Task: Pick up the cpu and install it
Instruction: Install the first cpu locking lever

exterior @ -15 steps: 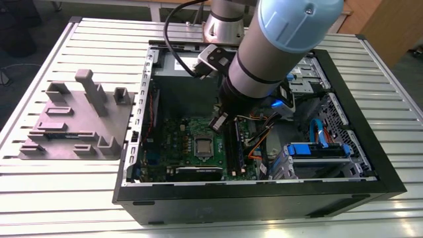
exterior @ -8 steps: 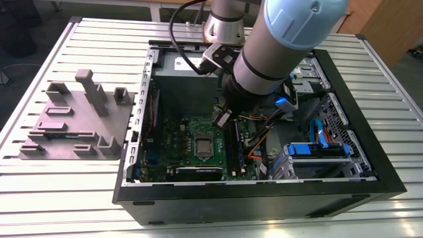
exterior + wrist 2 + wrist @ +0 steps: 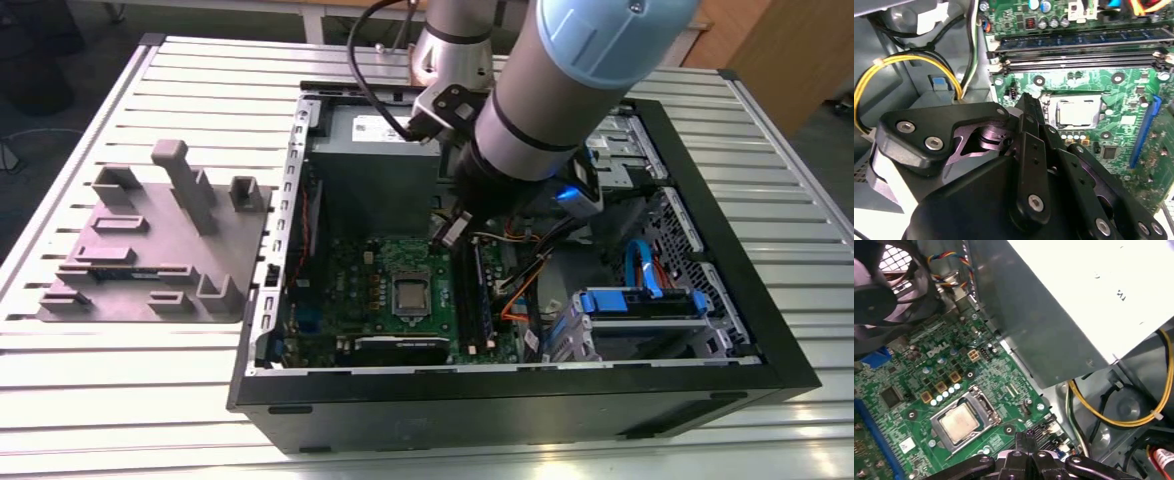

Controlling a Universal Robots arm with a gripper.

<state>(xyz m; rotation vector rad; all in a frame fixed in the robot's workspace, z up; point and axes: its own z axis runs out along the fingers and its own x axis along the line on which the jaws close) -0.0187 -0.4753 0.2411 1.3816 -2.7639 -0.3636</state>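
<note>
The cpu (image 3: 410, 293) lies flat inside the metal-framed socket on the green motherboard (image 3: 354, 290) of the open computer case. Both wrist views show its silver top, cpu (image 3: 1076, 111) and cpu (image 3: 959, 423), framed by the socket. My gripper (image 3: 451, 230) hangs above the board, a short way from the socket on the side of the grey box. In both wrist views its black fingertips, gripper (image 3: 1028, 104) and gripper (image 3: 1026, 438), are pressed together with nothing between them. They do not touch the chip.
The big grey box with a white label (image 3: 1079, 305) stands close beside the gripper. Yellow cables (image 3: 1114, 415), a black fan (image 3: 884, 295), memory slots (image 3: 1079, 55) and a blue drive caddy (image 3: 641, 305) crowd the case. A grey fixture block (image 3: 154, 245) lies on the slatted table at the exterior view's left.
</note>
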